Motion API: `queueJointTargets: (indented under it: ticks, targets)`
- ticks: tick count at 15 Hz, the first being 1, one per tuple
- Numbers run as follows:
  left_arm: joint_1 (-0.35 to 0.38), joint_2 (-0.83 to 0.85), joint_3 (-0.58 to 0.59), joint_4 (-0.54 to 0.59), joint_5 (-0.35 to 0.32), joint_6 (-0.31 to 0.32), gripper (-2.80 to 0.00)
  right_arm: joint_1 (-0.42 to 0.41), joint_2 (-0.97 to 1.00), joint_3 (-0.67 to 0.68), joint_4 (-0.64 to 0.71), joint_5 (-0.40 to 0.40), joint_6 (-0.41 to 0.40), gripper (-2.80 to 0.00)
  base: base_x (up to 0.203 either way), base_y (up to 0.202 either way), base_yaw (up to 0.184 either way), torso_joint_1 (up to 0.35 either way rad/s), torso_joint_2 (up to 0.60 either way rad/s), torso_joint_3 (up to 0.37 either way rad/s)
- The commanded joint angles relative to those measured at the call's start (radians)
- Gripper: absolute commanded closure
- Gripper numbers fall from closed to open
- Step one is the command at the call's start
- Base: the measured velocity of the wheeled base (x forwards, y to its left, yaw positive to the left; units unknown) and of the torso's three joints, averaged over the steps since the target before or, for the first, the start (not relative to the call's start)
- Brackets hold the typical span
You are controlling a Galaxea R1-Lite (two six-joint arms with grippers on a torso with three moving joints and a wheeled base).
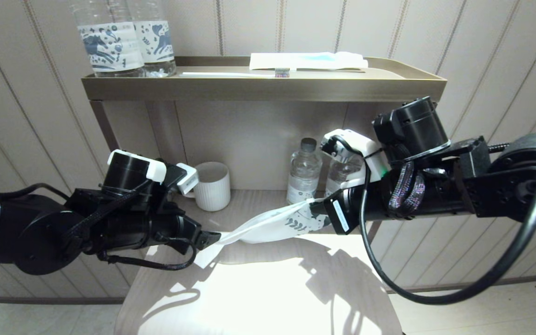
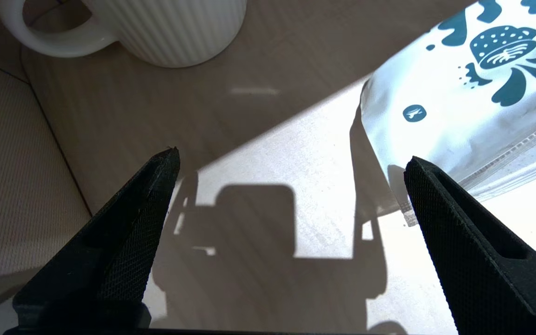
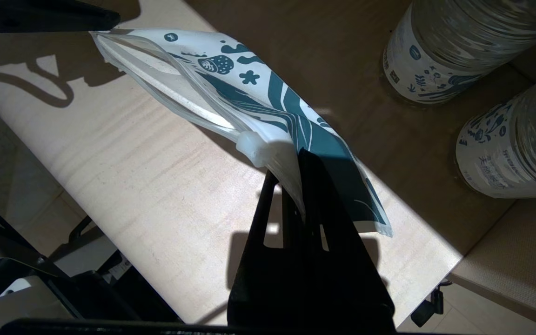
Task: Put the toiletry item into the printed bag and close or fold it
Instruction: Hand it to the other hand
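Note:
The printed bag (image 1: 275, 223), white with a dark-blue leaf print, hangs stretched above the table between my two grippers. My right gripper (image 1: 321, 210) is shut on its printed end (image 3: 324, 149), just past the white slider (image 3: 253, 148). The mouth of the bag (image 3: 165, 79) gapes open toward the left arm. My left gripper (image 2: 290, 158) stands open at the bag's other end; the bag's corner (image 2: 435, 116) lies beside one finger (image 2: 440, 204), with nothing between the jaws. A white toothbrush (image 1: 235, 73) and a white-and-blue packet (image 1: 307, 60) lie on the upper tray (image 1: 268, 88).
A ribbed white mug (image 1: 212, 186) stands at the back left of the lower shelf, close to the left wrist. Two small water bottles (image 1: 304, 170) stand behind the right gripper. Two larger bottles (image 1: 126, 39) stand on the upper tray. The pale wooden table (image 1: 268, 288) lies below.

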Motion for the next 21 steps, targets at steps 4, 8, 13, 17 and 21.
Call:
queueJointTargets:
  ticks: [4, 8, 13, 17, 21]
  targets:
    - [0.000, -0.124, 0.085, -0.002, -0.030, -0.036, 0.00, -0.001, 0.001, -0.007, 0.001, 0.000, -0.001, 0.00, 0.000, 0.000, 0.000, 0.000, 0.00, 0.000]
    - [0.000, -0.206, 0.152, -0.002, -0.043, -0.032, 0.00, 0.001, -0.006, -0.005, 0.001, 0.000, -0.001, 0.00, 0.000, 0.000, 0.000, 0.000, 0.00, 0.000]
    - [0.012, -0.240, 0.169, 0.006, -0.037, -0.038, 0.00, -0.001, -0.011, -0.005, 0.001, 0.001, -0.001, 0.00, 0.000, 0.000, 0.000, 0.000, 0.00, 0.000]
    - [0.012, -0.216, 0.154, -0.004, -0.040, -0.038, 0.00, 0.001, -0.011, 0.000, -0.002, 0.007, 0.000, 0.00, 0.000, 0.000, 0.000, 0.000, 0.00, 0.000]
    - [0.037, -0.263, 0.170, -0.005, -0.038, -0.126, 0.00, 0.002, -0.015, -0.009, -0.002, 0.029, 0.064, 0.00, 0.000, 0.000, 0.000, 0.000, 0.00, 0.000]
